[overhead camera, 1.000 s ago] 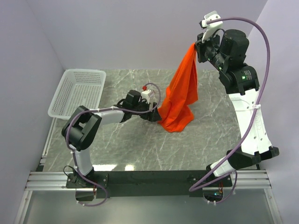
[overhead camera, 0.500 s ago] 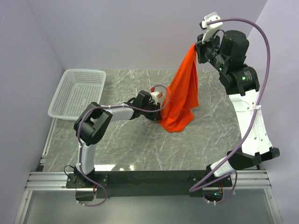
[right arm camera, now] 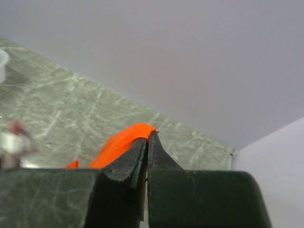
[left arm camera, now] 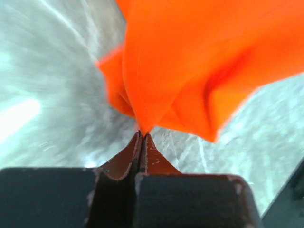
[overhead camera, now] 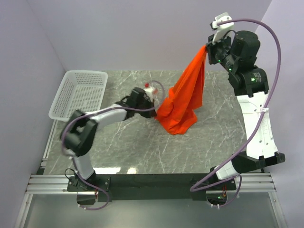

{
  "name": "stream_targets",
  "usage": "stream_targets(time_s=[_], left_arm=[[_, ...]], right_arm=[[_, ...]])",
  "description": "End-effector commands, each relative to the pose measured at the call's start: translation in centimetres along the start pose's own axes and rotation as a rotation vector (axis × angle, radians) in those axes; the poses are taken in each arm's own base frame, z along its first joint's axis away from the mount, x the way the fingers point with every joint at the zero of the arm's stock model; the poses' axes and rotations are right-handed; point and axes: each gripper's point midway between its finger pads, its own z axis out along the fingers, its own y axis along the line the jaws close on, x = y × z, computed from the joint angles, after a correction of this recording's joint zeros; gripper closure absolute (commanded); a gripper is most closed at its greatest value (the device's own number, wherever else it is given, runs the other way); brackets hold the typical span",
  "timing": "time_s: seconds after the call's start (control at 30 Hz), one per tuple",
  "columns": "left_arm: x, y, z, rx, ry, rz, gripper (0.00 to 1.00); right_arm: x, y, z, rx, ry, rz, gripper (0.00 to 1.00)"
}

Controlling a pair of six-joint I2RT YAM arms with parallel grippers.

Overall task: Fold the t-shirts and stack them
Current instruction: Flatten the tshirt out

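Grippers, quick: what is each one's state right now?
Left gripper: closed, pinching a low edge of the orange t-shirt.
Right gripper: closed on the t-shirt's top, holding it up above the table.

The t-shirt (overhead camera: 183,102) is soft, matt orange-red cloth with loose folds. The table (overhead camera: 142,147) has a smooth grey-green marble-look top with white veins and a faint sheen. The basket (overhead camera: 78,95) is white plastic mesh. The left tool (left arm camera: 141,135) and right tool (right arm camera: 147,137) have dark, matt fingers. The rail (overhead camera: 142,183) along the table's near edge is pale ribbed metal.
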Motion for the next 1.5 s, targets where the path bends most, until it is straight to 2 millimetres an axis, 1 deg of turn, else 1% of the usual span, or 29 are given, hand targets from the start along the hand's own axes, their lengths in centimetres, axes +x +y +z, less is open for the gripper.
stream_targets(time_s=[0.0,0.03,0.07,0.1,0.13,0.17,0.23,0.27,0.33,0.37,0.43,0.47,0.6,0.63,0.67,0.73,0.77,1.0,1.1,1.13,1.17,1.23,1.27,1.3,1.33,1.37,1.4,1.43,1.47], left_arm=[[-9.1,0.0,-8.6,-0.055,-0.302,0.048,1.00],[-11.3,-0.7,-11.9,-0.057,-0.391,0.060,0.99],[-12.8,0.6,-14.1,-0.096,-0.450,0.046,1.00],[-14.4,0.9,-16.2,-0.125,-0.513,0.044,1.00],[-16.4,0.3,-19.6,-0.136,-0.605,0.057,0.99],[-17.8,1.2,-21.8,-0.174,-0.665,0.054,1.00],[-21.4,0.5,-26.9,-0.220,-0.806,0.078,0.99],[-23.4,-0.7,-29.5,-0.221,-0.876,0.102,1.00],[-25.3,-1.9,-32.5,-0.235,-0.948,0.138,1.00],[-26.9,-3.2,-34.9,-0.230,-1.011,0.162,0.99],[-28.2,-4.2,-38.0,-0.256,-1.087,0.181,0.99],[-28.7,-4.7,-39.4,-0.268,-1.121,0.187,0.99],[-30.8,-7.7,-47.8,-0.313,-1.326,0.234,0.99],[-31.1,-8.2,-48.9,-0.318,-1.353,0.240,0.99],[-31.6,-9.4,-51.2,-0.314,-1.404,0.254,1.00],[-32.2,-10.1,-52.5,-0.312,-1.436,0.273,0.99],[-32.5,-10.9,-54.1,-0.308,-1.473,0.281,0.99],[-33.7,-12.3,-57.5,-0.324,-1.572,0.308,0.99],[-34.1,-12.5,-58.3,-0.334,-1.602,0.310,0.99],[-34.5,-12.0,-57.6,-0.343,-1.593,0.299,0.99],[-34.8,-11.4,-56.5,-0.350,-1.576,0.294,0.99],[-35.4,-9.0,-54.1,-0.403,-1.536,0.258,0.99],[-35.7,-7.5,-52.1,-0.414,-1.500,0.240,0.99],[-36.3,-5.7,-49.6,-0.428,-1.455,0.224,0.99],[-36.7,-4.0,-48.5,-0.439,-1.428,0.218,0.99],[-37.3,-3.2,-47.8,-0.416,-1.422,0.188,0.99],[-38.2,-0.8,-45.0,-0.426,-1.375,0.163,0.99],[-38.9,0.8,-44.9,-0.440,-1.378,0.146,0.99],[-40.0,0.5,-45.9,-0.404,-1.419,0.129,0.99]], right_arm=[[-1.6,-2.3,-3.2,0.037,-0.052,-0.057,1.00],[-1.2,-3.1,-3.4,0.032,-0.045,-0.082,1.00],[-0.9,-3.4,-3.8,0.032,-0.034,-0.092,1.00],[-1.0,-3.8,-4.1,0.034,-0.036,-0.102,1.00],[-1.1,-4.1,-4.3,0.032,-0.041,-0.121,1.00],[-1.0,-4.7,-4.6,0.044,-0.035,-0.128,1.00],[-2.1,-5.2,-5.4,0.054,-0.061,-0.158,1.00],[-2.9,-5.5,-6.1,0.066,-0.080,-0.170,1.00],[-3.9,-5.8,-6.8,0.075,-0.105,-0.190,1.00],[-5.3,-6.0,-7.9,0.091,-0.144,-0.202,1.00],[-6.9,-6.4,-9.2,0.114,-0.187,-0.206,1.00],[-8.8,-6.8,-10.5,0.142,-0.242,-0.216,1.00],[-13.2,-8.2,-14.4,0.250,-0.380,-0.223,1.00],[-14.0,-8.3,-15.1,0.265,-0.407,-0.222,1.00],[-15.3,-8.4,-16.3,0.283,-0.451,-0.229,1.00],[-16.2,-8.6,-17.0,0.301,-0.481,-0.226,1.00],[-16.6,-8.5,-17.4,0.304,-0.497,-0.227,1.00],[-17.0,-8.6,-17.0,0.297,-0.513,-0.210,1.00],[-16.0,-8.3,-15.5,0.261,-0.482,-0.198,1.00],[-15.5,-8.3,-14.9,0.252,-0.468,-0.192,1.00],[-13.8,-8.2,-12.9,0.227,-0.418,-0.177,1.00],[-11.8,-7.9,-10.6,0.189,-0.366,-0.145,1.00],[-9.5,-7.8,-8.3,0.159,-0.311,-0.127,1.00],[-8.5,-7.5,-7.2,0.135,-0.290,-0.114,1.00],[-7.1,-7.5,-5.3,0.117,-0.256,-0.096,1.00],[-6.1,-7.6,-3.9,0.107,-0.232,-0.086,1.00],[-5.5,-7.8,-2.9,0.104,-0.216,-0.082,1.00],[-4.1,-8.1,-0.5,0.094,-0.178,-0.067,1.00],[-4.7,-8.6,-0.1,0.110,-0.191,-0.071,1.00]])
